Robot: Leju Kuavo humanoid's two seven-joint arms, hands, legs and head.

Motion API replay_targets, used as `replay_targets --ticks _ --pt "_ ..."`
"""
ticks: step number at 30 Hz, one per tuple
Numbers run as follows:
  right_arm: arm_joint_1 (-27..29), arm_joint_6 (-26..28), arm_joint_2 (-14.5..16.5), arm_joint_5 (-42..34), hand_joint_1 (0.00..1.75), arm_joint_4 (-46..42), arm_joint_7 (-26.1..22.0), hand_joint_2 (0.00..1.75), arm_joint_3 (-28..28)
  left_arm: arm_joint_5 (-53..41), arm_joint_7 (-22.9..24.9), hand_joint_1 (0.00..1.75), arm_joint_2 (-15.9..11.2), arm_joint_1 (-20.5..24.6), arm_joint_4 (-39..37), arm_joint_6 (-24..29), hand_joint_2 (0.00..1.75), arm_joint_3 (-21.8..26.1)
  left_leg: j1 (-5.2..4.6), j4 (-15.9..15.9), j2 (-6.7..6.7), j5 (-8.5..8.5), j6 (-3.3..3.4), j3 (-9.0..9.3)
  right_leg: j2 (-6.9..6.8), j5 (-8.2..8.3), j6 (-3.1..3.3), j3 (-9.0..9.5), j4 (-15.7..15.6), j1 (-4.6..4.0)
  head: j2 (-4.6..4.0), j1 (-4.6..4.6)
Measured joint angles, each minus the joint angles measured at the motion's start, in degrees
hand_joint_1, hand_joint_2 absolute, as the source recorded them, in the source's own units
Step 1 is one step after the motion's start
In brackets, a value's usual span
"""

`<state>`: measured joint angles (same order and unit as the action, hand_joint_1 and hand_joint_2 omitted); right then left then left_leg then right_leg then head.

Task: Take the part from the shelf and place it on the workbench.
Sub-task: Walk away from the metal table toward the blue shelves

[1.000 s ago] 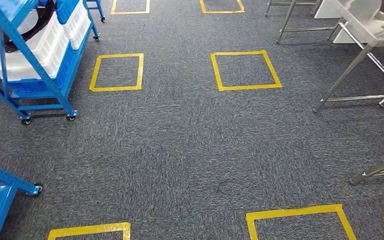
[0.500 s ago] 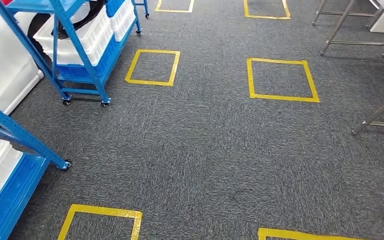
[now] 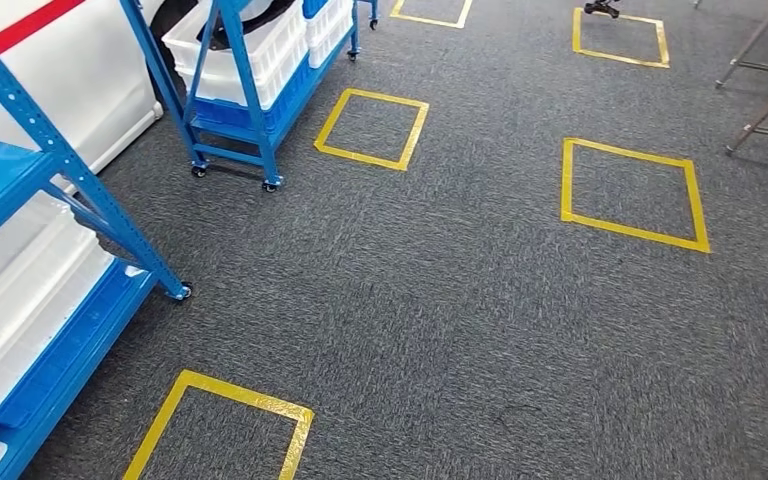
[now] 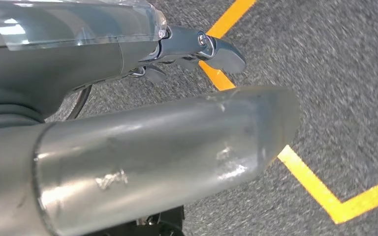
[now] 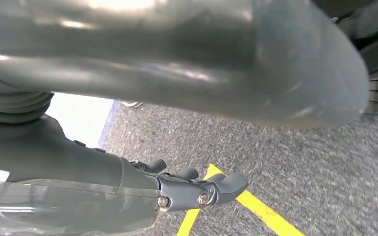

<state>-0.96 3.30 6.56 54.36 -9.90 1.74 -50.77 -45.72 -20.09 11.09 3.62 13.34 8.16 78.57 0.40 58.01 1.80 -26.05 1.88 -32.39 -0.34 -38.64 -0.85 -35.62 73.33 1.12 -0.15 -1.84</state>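
View had swung left toward the blue steel wheeled shelf (image 3: pixel 230 90): approach phase. Dark curved part (image 3: pixel 222 22) lay in the white plastic crate (image 3: pixel 250 60) on it. Left robot hand (image 4: pixel 187 59) and right robot hand (image 5: pixel 192 189) hung empty, fingers apart.

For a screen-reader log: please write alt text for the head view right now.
Grey carpet floor marked with yellow tape squares. Along the left stand two blue wheeled shelves holding white crates, the nearer shelf at the picture's edge; metal table legs show at upper right.
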Motion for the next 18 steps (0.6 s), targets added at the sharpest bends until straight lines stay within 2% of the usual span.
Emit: replay_targets --ticks 1,2,3,4,5,6,7,8,9,10,11,13,14,15,16,17,18 --pt "0.05 0.01 0.08 0.01 0.0 0.0 0.01 0.0 0.0 0.0 0.01 0.0 -0.01 -0.04 0.01 0.0 0.0 0.01 -0.07 0.05 0.9 0.0 0.01 0.05 0.15 1.01 0.11 -0.39 0.09 0.0 0.0 -0.01" --pt "0.08 0.01 0.12 0.01 0.0 0.0 0.01 0.0 0.0 0.0 0.01 0.0 -0.01 -0.08 0.01 0.0 0.0 0.01 -0.11 0.09 1.79 -0.01 -0.02 0.16 0.47 3.12 0.3 0.28 -2.06 -0.01 0.0 0.0" --pt "0.12 0.01 0.15 0.02 0.0 0.0 0.01 0.0 0.0 0.0 0.02 0.0 0.01 -0.1 0.01 0.0 0.0 0.01 -0.1 0.12 2.63 -0.04 -0.07 0.25 1.4 5.74 0.57 1.62 -5.69 -0.02 0.0 0.0" --pt "0.18 0.0 0.17 0.02 0.0 0.0 0.01 0.0 0.0 0.0 0.03 0.0 0.03 -0.07 0.01 -0.01 0.0 0.01 -0.14 0.21 3.42 -0.07 -0.22 0.25 3.0 7.83 0.87 3.03 -9.46 -0.03 0.0 -0.01" --pt "0.23 -0.01 0.18 0.02 0.0 0.0 0.0 0.0 0.0 -0.01 0.03 0.0 0.05 0.01 0.01 -0.01 0.0 0.01 -0.13 0.3 4.15 -0.07 -0.45 0.13 4.36 9.14 1.08 4.12 -12.47 -0.05 0.0 0.0" --pt "0.22 -0.01 0.18 0.02 0.0 0.0 0.0 0.0 0.0 -0.02 0.03 0.0 0.08 0.05 0.01 -0.01 0.0 0.01 -0.04 0.36 4.78 -0.01 -0.75 -0.1 5.36 9.65 1.22 4.69 -14.19 -0.12 0.0 -0.01" --pt "0.13 -0.02 0.19 0.02 0.0 0.0 0.01 0.0 0.0 -0.04 0.03 0.0 0.09 0.04 0.01 -0.01 0.0 0.01 0.07 0.33 5.45 0.12 -1.17 -0.34 5.58 9.54 1.31 4.84 -14.78 -0.22 0.0 -0.01" --pt "-0.02 -0.02 0.19 0.02 0.0 -0.01 0.01 0.0 0.0 -0.05 0.02 0.0 0.08 -0.06 0.01 -0.01 0.0 0.01 0.2 0.18 6.17 0.28 -1.6 -0.56 4.92 9.61 1.43 4.97 -15.15 -0.3 0.0 -0.01" --pt "-0.14 -0.02 0.19 0.02 0.0 -0.01 0.02 0.0 0.0 -0.07 0.02 0.0 0.08 -0.19 0.01 -0.01 0.0 0.01 0.26 0.23 6.2 0.27 -1.95 -0.69 4.11 9.81 1.64 5.23 -15.56 -0.26 0.0 -0.02" --pt "-0.15 -0.03 0.19 0.02 0.0 -0.01 0.03 0.0 0.0 -0.07 0.02 0.0 0.08 -0.26 0.01 -0.01 0.0 0.01 0.15 0.8 5.31 -0.16 -2.25 -0.98 3.29 10.02 1.91 5.58 -16.11 -0.17 0.0 -0.02" --pt "-0.06 -0.04 0.18 0.02 0.0 -0.01 0.03 0.0 0.0 -0.08 0.02 0.0 0.07 -0.24 0.01 -0.01 0.0 0.01 -0.01 2.39 3.8 -1.18 -2.45 -1.71 2.34 10.2 2.24 5.96 -16.67 -0.08 0.0 -0.01" --pt "0.24 -0.06 0.1 0.02 0.0 0.0 0.05 0.0 -0.01 -0.09 0.02 0.0 0.07 -0.1 0.01 -0.01 0.0 0.01 -0.09 8.75 0.32 -4.61 -2.71 -4.7 0.43 10.2 2.7 6.41 -17.15 -0.16 0.0 -0.01" --pt "0.34 -0.06 -0.03 0.02 0.0 0.0 0.06 0.0 -0.02 -0.1 0.02 0.0 0.09 -0.07 0.01 -0.01 0.0 0.01 0.03 12.41 -0.48 -6.14 -2.87 -6.5 -0.58 10.08 2.83 6.47 -17.14 -0.26 0.0 -0.01" --pt "0.35 -0.07 -0.22 0.03 0.0 0.0 0.07 0.0 -0.02 -0.1 0.02 0.0 0.1 -0.1 0.01 -0.01 0.0 0.01 0.19 14.88 -0.94 -6.83 -3.04 -7.69 -1.53 9.93 2.83 6.51 -17.09 -0.31 0.0 -0.02" --pt "0.33 -0.1 -0.44 0.03 0.0 0.0 0.07 0.0 -0.02 -0.11 0.02 0.0 0.11 -0.15 0.01 -0.01 0.0 0.01 0.37 15.45 -1.24 -6.5 -3.24 -7.91 -2.42 9.76 2.75 6.57 -17.01 -0.32 0.0 -0.02" --pt "0.28 -0.15 -0.63 0.04 0.0 0.0 0.07 0.0 -0.02 -0.11 0.02 0.0 0.11 -0.2 0.01 -0.01 0.0 0.01 0.53 13.76 -1.58 -5.15 -3.41 -6.95 -3.22 9.56 2.59 6.67 -16.88 -0.26 0.0 -0.02" --pt "0.23 -0.2 -0.77 0.05 0.0 0.0 0.07 0.0 -0.02 -0.11 0.02 0.0 0.1 -0.21 0.01 0.01 0.0 0.01 0.65 10.26 -2.3 -3.23 -3.53 -5.02 -3.95 9.28 2.35 6.83 -16.67 -0.19 0.0 -0.02"
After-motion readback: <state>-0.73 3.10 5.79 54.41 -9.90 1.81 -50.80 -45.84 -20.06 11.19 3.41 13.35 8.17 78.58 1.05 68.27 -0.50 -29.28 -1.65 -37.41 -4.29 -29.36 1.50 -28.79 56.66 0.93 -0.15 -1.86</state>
